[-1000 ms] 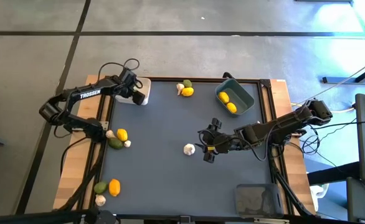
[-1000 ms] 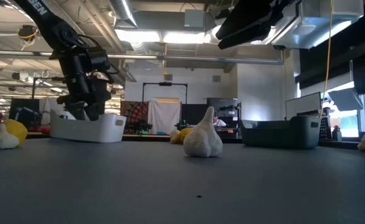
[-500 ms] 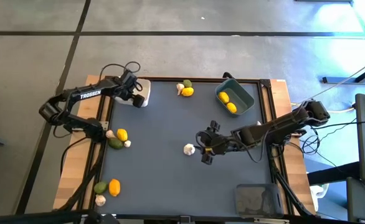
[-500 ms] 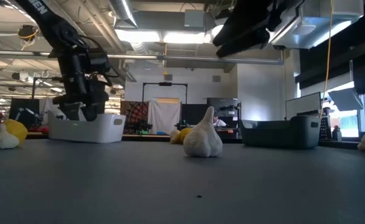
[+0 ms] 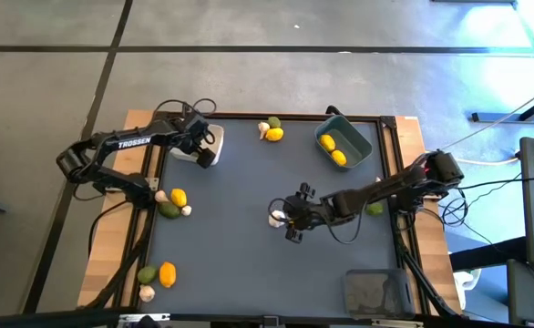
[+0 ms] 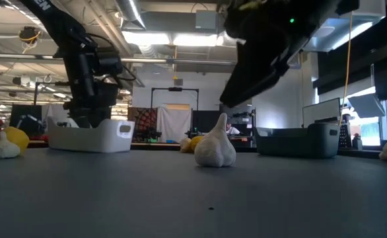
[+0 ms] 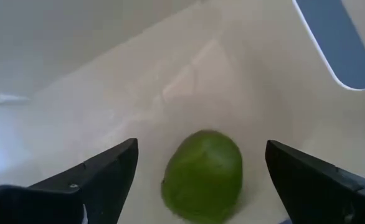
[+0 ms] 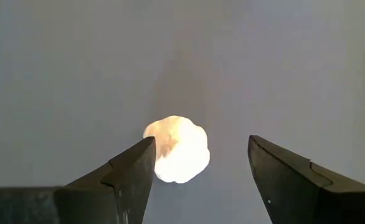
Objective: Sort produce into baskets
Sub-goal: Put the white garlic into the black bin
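- Dark matting covers the table [image 5: 231, 273], which sits on a grey floor; level across it, a workshop with ceiling lights shows behind.
- Near the table's middle a garlic bulb [image 5: 275, 217] sits upright on the mat, touching nothing.
- Right gripper [image 5: 290, 220] hangs over that bulb with its fingers [image 8: 117, 177] spread apart and empty; the bulb shows between them in the right wrist view.
- Along the far edge on the left stands the white basket [image 5: 209, 136], and a green fruit [image 7: 202, 176] lies on its floor.
- Left gripper [image 5: 199, 146] hangs over the white basket, fingers [image 7: 95, 180] wide apart on either side of the green fruit without touching it.
- On the far right stands the blue-grey basket [image 5: 358, 138] with two lemons [image 5: 333, 149] in it.
- Between those two baskets, at the far edge, a yellow fruit, a green one and a garlic bulb form a small cluster [image 5: 271, 130].
- By the left edge a second cluster [image 5: 173, 203] holds a lemon, a green fruit and two garlic bulbs.
- At the near left corner lies a third cluster [image 5: 156, 276]: a green fruit, a lemon and a garlic bulb.
- Close to the right edge, partly under the right arm, sits a lone green fruit [image 5: 374, 209].
- At the near right corner stands the clear basket [image 5: 373, 290].
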You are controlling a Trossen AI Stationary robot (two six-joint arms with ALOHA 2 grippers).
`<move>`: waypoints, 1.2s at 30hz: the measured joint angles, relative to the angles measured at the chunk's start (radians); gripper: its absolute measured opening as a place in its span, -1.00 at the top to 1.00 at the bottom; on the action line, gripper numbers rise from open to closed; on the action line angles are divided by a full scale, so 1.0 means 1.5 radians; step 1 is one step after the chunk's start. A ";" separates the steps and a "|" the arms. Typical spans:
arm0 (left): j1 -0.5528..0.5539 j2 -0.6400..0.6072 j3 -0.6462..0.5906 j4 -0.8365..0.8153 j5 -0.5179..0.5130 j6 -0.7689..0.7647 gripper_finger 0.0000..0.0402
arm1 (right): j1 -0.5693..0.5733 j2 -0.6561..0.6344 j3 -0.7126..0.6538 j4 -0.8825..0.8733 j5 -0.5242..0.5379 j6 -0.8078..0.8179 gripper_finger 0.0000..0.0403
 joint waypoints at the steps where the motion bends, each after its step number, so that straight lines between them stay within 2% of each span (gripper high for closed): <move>1: -0.003 0.000 0.000 0.000 0.000 0.000 -0.73 | -0.005 0.006 0.000 0.006 -0.008 0.011 -0.25; 8: 0.006 -0.016 0.000 0.003 -0.002 0.022 -0.73 | -0.029 0.036 0.000 0.034 -0.080 0.062 -0.25; 16: 0.054 -0.016 0.000 0.002 -0.028 0.021 -0.73 | -0.029 0.038 0.000 0.031 -0.081 0.091 -0.25; 24: 0.060 -0.016 0.000 0.004 -0.029 0.023 -0.73 | -0.029 0.042 0.000 0.020 -0.061 0.131 -0.23; 28: 0.060 -0.016 0.000 0.004 -0.029 0.023 -0.73 | -0.029 0.053 0.000 0.019 -0.062 0.143 -0.08; 36: 0.060 -0.016 0.000 0.004 -0.029 0.023 -0.73 | -0.029 0.064 0.000 0.034 -0.066 0.141 0.42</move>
